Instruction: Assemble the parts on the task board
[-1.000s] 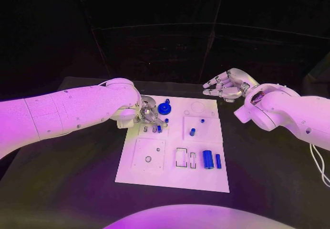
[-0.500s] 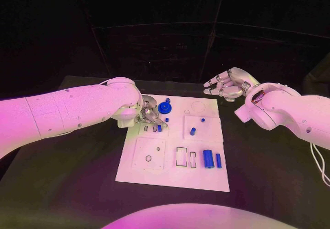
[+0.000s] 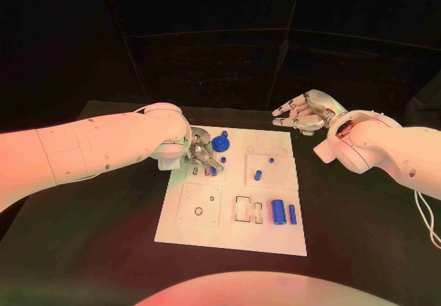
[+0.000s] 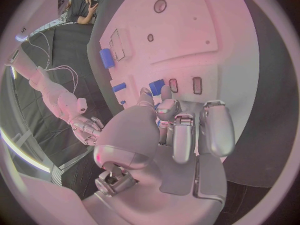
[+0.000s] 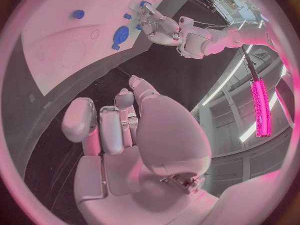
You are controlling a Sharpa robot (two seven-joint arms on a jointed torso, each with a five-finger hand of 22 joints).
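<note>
The white task board (image 3: 230,220) lies in the middle of the black table. My left hand (image 3: 197,153) rests over its far left part, and its fingertips pinch a small blue part (image 3: 212,171) beside two narrow slots (image 4: 197,85); the same part (image 4: 156,86) sits between thumb and finger in the left wrist view. A round blue part (image 3: 220,144) stands just beyond that hand. Two blue cylinders (image 3: 278,212) lie at the board's near right. My right hand (image 3: 303,111) hovers above the far right corner, fingers curled with nothing in them.
Small blue pegs (image 3: 257,175) stand in the board's right-hand plate. A square plate with two small holes (image 3: 199,207) sits near left, and empty rectangular pockets (image 3: 243,209) lie beside the cylinders. Bare black table (image 3: 83,236) surrounds the board.
</note>
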